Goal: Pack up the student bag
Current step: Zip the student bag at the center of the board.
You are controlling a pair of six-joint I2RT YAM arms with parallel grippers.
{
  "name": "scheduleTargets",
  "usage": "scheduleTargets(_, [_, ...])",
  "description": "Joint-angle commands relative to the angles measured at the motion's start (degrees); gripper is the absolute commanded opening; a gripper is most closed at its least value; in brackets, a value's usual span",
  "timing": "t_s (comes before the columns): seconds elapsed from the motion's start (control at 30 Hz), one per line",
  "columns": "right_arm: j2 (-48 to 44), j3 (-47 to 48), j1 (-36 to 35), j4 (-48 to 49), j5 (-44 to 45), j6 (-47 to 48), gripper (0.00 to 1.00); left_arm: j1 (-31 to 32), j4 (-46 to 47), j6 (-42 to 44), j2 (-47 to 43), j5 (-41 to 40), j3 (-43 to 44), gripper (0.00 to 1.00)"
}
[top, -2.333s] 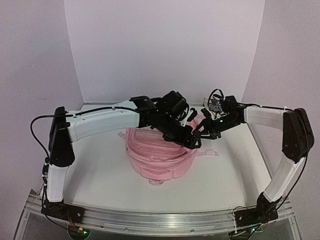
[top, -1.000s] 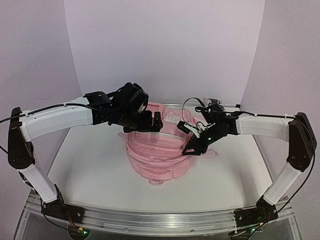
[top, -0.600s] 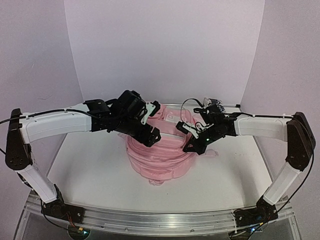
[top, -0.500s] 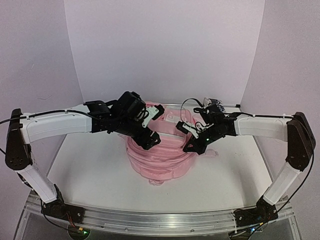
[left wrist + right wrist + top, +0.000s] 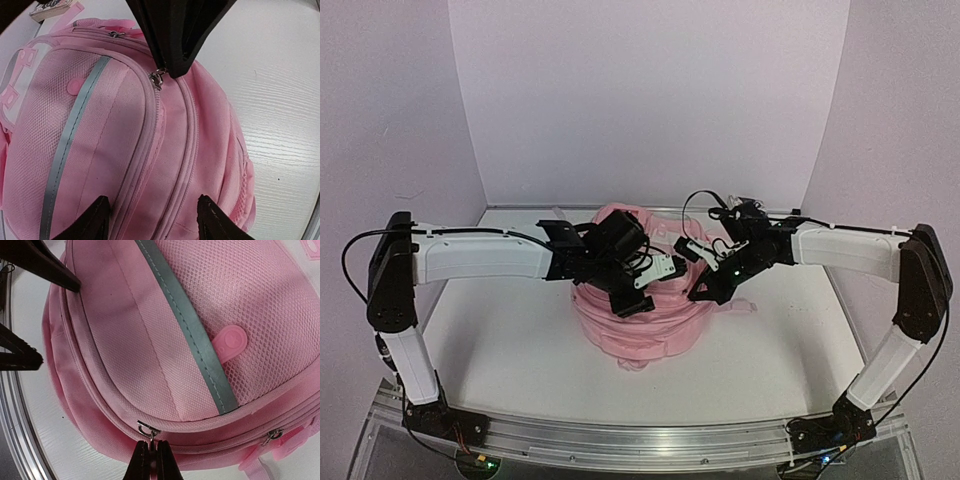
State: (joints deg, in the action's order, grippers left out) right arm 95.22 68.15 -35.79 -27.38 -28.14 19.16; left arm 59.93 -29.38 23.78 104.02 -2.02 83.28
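Observation:
The student bag (image 5: 640, 325), a soft pink backpack, lies in the middle of the white table. A grey reflective strip (image 5: 192, 335) runs over its mesh panel. My right gripper (image 5: 150, 452) is shut on the metal zip pull (image 5: 149, 431) at the bag's right side, also seen as the zip pull (image 5: 158, 77) in the left wrist view. My left gripper (image 5: 152, 216) is open, its two fingertips astride the pink fabric and zip seams on top of the bag (image 5: 150, 150). From above, the left gripper (image 5: 648, 288) and right gripper (image 5: 699, 292) stand close together over the bag.
A small printed object (image 5: 52, 7) lies on the table past the bag's straps. Pink strap ends (image 5: 745, 306) trail to the bag's right. The aluminium rail (image 5: 640, 436) runs along the near edge, and white walls enclose the table.
My left arm swung from the bag's back left to over its top, jaws narrowing. My right gripper shut on the zip pull and has held still since.

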Motion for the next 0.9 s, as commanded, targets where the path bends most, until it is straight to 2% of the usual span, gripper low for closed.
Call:
scheduleTargets(0.0, [-1.96, 2.59, -0.03, -1.37, -1.30, -1.12, 0.00, 0.01, 5.28, 4.51, 2.52, -3.99, 4.39, 0.53])
scheduleTargets(0.13, [-1.97, 2.72, -0.02, -1.68, -2.38, -1.09, 0.00, 0.24, 4.27, 6.60, 5.63, -5.87, 6.86, 0.45])
scheduleTargets(0.23, [-1.61, 3.40, 0.05, -2.11, -2.45, -1.12, 0.00, 0.60, 3.38, 8.06, 6.60, -7.10, 7.29, 0.34])
scheduleTargets(0.37, [-1.69, 4.05, 0.49, -3.36, -1.83, 0.18, 0.00, 0.88, -0.44, 9.25, 6.84, -8.41, 7.88, 0.09])
scheduleTargets(0.43, [-1.80, 4.10, 1.48, -4.44, -1.19, 1.56, 0.00, 0.89, -1.21, 9.40, 5.86, -8.04, 6.64, 0.02])
scheduleTargets(0.7, [1.77, 6.76, 8.82, -8.19, 0.29, 8.25, 0.00, 0.98, -2.51, 8.70, 1.74, -7.54, 1.07, 0.00])
scheduleTargets(0.87, [8.35, 12.99, 12.30, -8.04, 1.70, 6.08, 0.00, 0.95, -3.04, 8.39, 0.71, -6.48, -0.09, 0.00])
